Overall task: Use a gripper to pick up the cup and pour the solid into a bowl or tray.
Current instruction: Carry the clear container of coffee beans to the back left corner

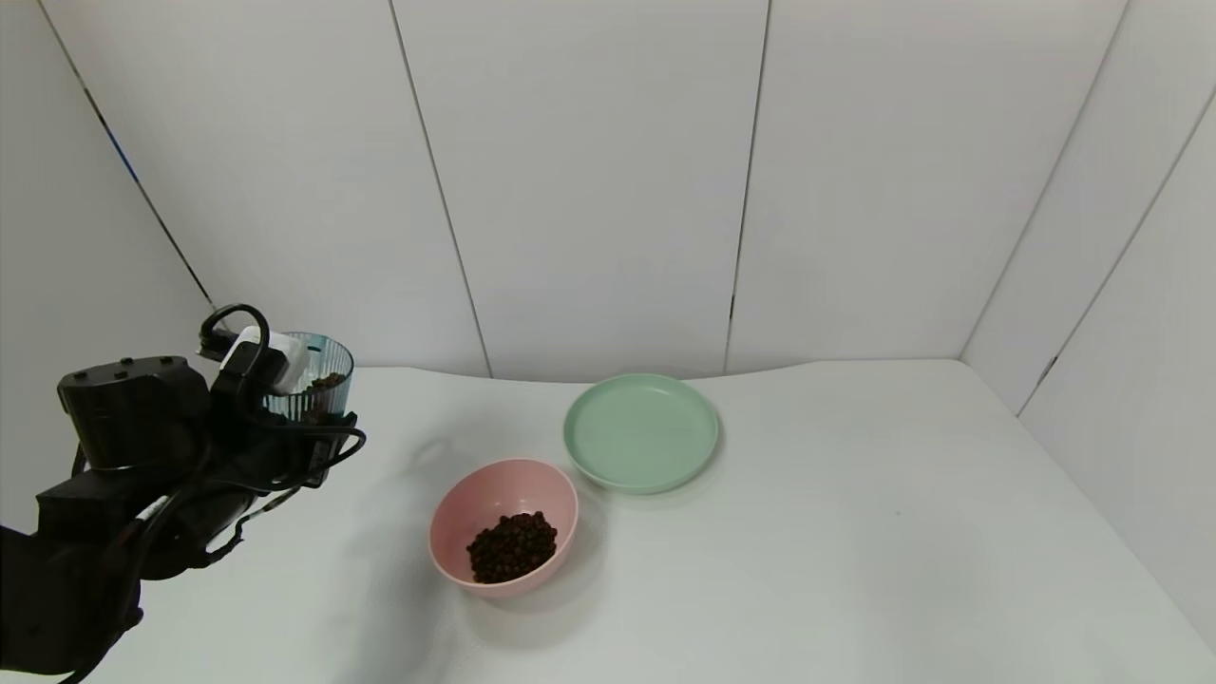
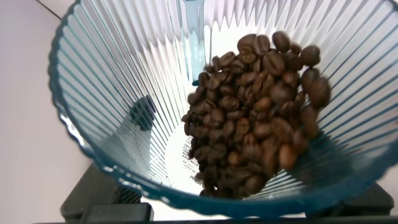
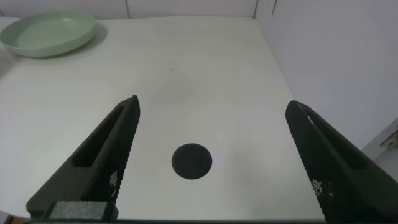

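Note:
My left gripper (image 1: 302, 404) is shut on the cup (image 1: 328, 372), a ribbed blue-grey tumbler held in the air at the far left, well left of the pink bowl (image 1: 475, 494). The cup fills the left wrist view (image 2: 112, 93), and dark brown beans (image 2: 255, 118) lie heaped against one side of it. More beans (image 1: 511, 546) lie in the bowl, which stands on the table in front of the green plate. My right gripper (image 3: 212, 106) is open and empty above the table; it is out of the head view.
A shallow pale green plate (image 1: 641, 432) stands just behind and to the right of the bowl; it also shows in the right wrist view (image 3: 46, 34). A round dark spot (image 3: 191, 160) lies on the white table (image 1: 855, 532) below the right gripper. Walls close in at the back and sides.

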Robot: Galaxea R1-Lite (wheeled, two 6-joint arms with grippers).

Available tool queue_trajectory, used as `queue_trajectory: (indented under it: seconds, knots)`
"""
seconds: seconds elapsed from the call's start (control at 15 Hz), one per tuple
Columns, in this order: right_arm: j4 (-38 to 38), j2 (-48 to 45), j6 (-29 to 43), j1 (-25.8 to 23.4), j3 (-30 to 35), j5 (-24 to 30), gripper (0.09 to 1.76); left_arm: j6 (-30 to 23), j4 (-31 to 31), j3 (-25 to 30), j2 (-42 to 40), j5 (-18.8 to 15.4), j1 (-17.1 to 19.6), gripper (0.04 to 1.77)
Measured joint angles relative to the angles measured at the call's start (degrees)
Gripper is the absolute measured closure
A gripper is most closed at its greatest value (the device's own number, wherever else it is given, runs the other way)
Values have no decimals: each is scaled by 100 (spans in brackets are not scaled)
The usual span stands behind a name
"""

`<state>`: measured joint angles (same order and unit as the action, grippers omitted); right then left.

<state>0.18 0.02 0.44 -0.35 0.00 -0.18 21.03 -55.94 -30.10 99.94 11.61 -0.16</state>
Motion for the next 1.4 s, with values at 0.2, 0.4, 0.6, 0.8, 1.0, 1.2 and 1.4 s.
queue_trajectory:
  seconds: [0.2,0.4,0.6,0.8,1.0,1.2,1.4]
  knots:
    - [0,0,0,0,0,0,14,-483,-243,254,-46,-238,9,50]
    - [-2,0,2,2,0,2,14,-1006,-681,375,4,-263,43,50]
    - [-2,0,2,0,0,0,14,-1257,-847,397,116,-266,189,50]
    - [0,0,0,0,0,5,14,-1577,-1156,382,356,-257,495,50]
    - [0,0,0,2,0,0,14,-1740,-1599,336,709,-235,679,50]
    - [-2,0,-2,2,0,2,14,-1755,-2386,234,1195,-216,738,50]
    - [0,0,0,0,0,0,14,-1797,-2920,83,1665,-133,759,50]
